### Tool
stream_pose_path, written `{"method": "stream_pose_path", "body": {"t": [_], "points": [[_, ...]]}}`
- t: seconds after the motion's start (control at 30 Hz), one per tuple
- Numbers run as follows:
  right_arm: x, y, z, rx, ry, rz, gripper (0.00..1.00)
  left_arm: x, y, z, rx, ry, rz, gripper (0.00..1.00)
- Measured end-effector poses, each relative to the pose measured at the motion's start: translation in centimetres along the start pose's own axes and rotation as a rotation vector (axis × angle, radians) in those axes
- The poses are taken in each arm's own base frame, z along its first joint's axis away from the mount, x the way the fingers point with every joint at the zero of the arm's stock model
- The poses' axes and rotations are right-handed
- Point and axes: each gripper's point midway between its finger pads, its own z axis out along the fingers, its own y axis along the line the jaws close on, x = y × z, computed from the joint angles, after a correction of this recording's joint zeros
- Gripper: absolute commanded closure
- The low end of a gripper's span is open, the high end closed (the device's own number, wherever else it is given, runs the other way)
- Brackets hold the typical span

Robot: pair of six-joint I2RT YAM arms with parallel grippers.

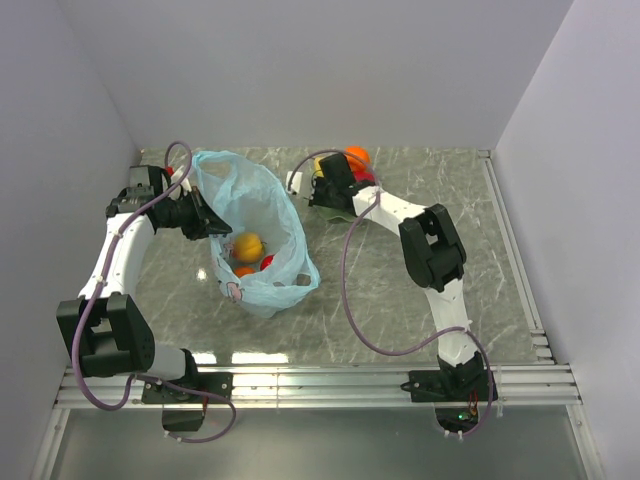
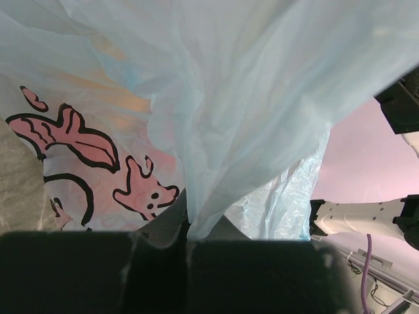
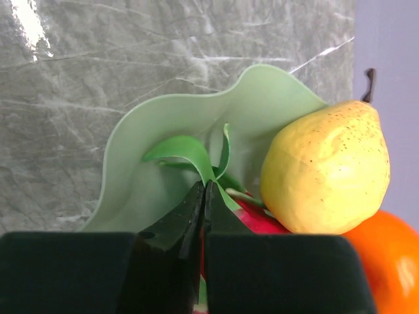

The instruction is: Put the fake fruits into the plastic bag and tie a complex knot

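The light-blue plastic bag [image 1: 255,215] stands open on the table. Inside it lie a yellow-orange fruit [image 1: 247,245], a red one [image 1: 266,262] and an orange one [image 1: 243,271]. My left gripper [image 1: 207,222] is shut on the bag's left rim; the left wrist view shows the bag [image 2: 242,98] pinched between the fingers of my left gripper [image 2: 188,232]. My right gripper [image 1: 326,192] is over the green plate [image 1: 340,210]. In the right wrist view my right gripper [image 3: 204,188] is shut on the green leaf [image 3: 186,149] of a pink-red fruit [image 3: 265,221], beside a yellow pear [image 3: 324,170] and an orange [image 3: 386,261].
The pale green wavy-edged plate [image 3: 144,137] sits at the back middle of the marble table, with an orange fruit [image 1: 356,156] on its far side. White walls close in the table on the left, back and right. The right arm [image 2: 366,216] shows past the bag.
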Motion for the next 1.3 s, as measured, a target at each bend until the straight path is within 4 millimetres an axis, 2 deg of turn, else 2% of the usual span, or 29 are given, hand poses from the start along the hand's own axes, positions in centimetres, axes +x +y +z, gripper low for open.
{"method": "stream_pose_path", "body": {"t": [0.2,0.5,0.9,1.3], "points": [[-0.2,0.1,-0.6,-0.009,0.000,0.025,1.00,0.0,0.1,0.0,0.000,-0.001,0.006,1.00],[-0.8,1.6,-3.0,-0.076,0.007,0.114,1.00,0.0,0.1,0.0,0.001,-0.001,0.013,1.00],[-1.8,2.0,-5.6,-0.109,0.015,0.203,1.00,0.0,-0.2,0.0,0.014,0.004,0.014,1.00],[-4.8,0.3,-11.6,-0.104,-0.041,0.290,1.00,-0.3,-0.2,0.0,0.018,-0.008,0.021,1.00]]}}
